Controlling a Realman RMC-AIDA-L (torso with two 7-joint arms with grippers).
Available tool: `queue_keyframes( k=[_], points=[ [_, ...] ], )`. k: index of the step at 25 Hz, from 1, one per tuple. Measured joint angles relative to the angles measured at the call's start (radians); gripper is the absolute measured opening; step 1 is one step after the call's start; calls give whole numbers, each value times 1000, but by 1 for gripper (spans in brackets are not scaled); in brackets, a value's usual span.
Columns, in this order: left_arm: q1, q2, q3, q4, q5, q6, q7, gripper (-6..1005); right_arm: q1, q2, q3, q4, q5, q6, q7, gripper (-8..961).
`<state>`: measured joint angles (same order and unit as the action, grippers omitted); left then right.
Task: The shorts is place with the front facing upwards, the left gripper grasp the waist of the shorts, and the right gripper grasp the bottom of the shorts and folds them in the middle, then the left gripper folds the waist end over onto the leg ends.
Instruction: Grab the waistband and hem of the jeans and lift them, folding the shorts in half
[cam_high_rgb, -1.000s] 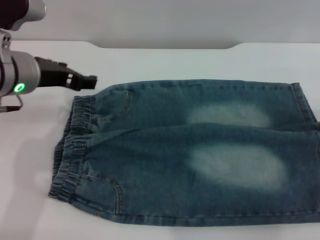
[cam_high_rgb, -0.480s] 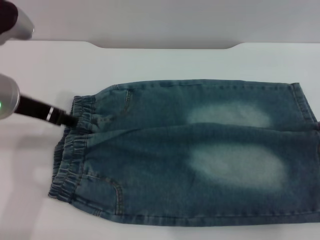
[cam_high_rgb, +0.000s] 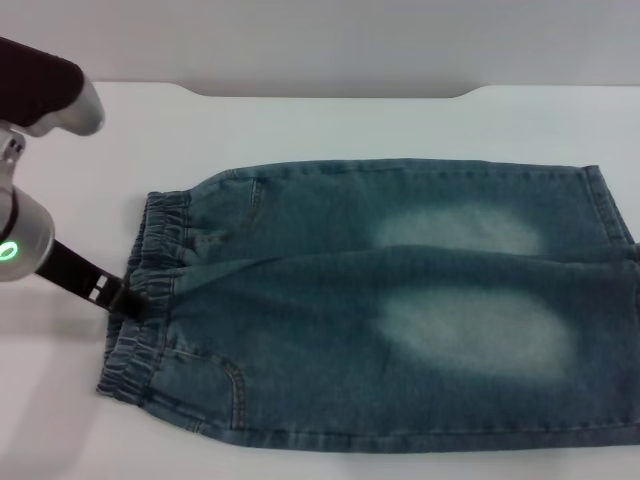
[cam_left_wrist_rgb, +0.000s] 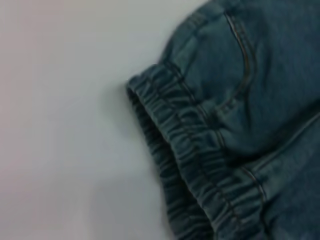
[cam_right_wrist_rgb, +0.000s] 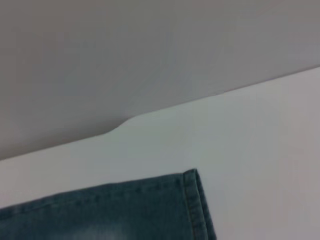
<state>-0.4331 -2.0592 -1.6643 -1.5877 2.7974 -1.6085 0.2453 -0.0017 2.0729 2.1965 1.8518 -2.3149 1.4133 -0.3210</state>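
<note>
The shorts lie flat on the white desk, not yet folded, the two legs side by side, with pale faded patches facing up. The waist of the shorts points to the robot's left and the leg ends to its right. The left gripper reaches in low from the left, its tip touching the gathered waistband about midway along; I cannot tell whether it is open or clamped on the cloth. The right gripper is out of sight.
</note>
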Motion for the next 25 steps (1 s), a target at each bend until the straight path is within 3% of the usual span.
queue_keyframes(
  k=[7, 25],
  points=[
    [-5, 1, 12, -9, 3, -71, -39, 749, 19, -2, 69, -65, 4, 0, -44, 816],
    [-7, -5, 133, 20, -2, -115, -122, 738, 44, -2, 78, -97, 9, -17, -93, 816]
  ],
)
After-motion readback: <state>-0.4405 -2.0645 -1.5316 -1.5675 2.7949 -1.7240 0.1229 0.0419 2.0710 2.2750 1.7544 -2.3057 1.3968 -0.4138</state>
